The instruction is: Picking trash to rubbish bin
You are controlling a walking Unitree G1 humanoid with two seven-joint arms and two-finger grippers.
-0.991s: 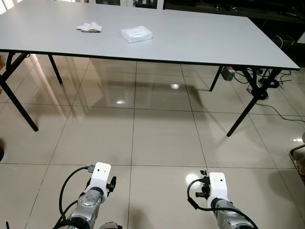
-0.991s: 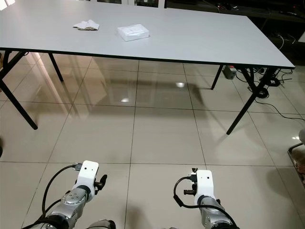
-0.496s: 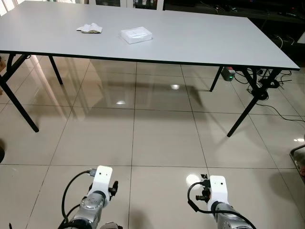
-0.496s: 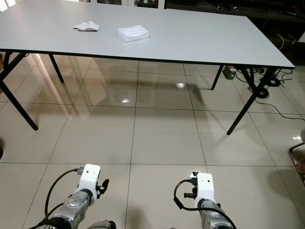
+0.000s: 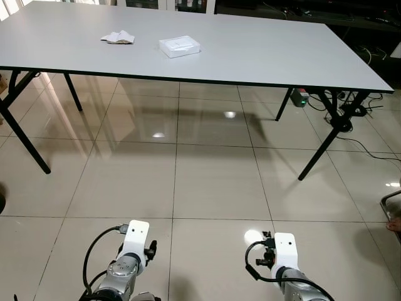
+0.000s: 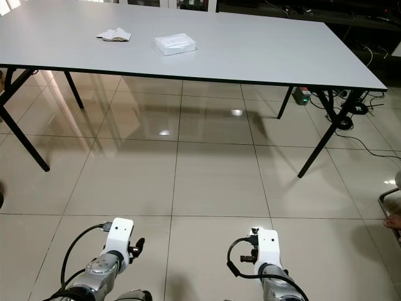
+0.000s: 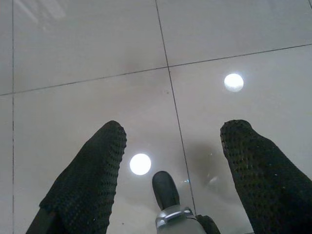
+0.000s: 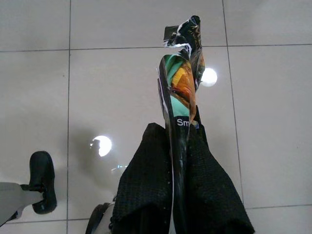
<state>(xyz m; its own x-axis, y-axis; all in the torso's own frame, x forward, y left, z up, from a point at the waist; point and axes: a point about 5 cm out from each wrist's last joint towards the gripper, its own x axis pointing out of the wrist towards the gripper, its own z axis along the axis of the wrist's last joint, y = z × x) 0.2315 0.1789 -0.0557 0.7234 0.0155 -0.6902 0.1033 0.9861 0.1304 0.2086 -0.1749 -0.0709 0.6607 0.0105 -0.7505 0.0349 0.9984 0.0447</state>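
In the right wrist view my right gripper [image 8: 179, 151] is shut on a flattened green and orange snack wrapper [image 8: 181, 83] that sticks out past the fingertips over the tiled floor. My left gripper [image 7: 173, 134] hangs open above the tiles with nothing between its fingers. Both wrists show low in the eye views, left wrist [image 5: 134, 241] and right wrist [image 5: 283, 251]. On the grey table [image 5: 263, 50] lie a crumpled tissue [image 5: 118, 37] and a white flat box [image 5: 179, 45], far ahead of both arms.
Black folding table legs [image 5: 319, 150] stand ahead on the glossy tiled floor [image 5: 207, 182]. Cables and a power strip [image 5: 301, 97] lie under the table's right end. A chair edge [image 5: 391, 204] is at the far right.
The view has shifted slightly; both wrists now sit a little lower in the eye views. The table's objects stay where they were.
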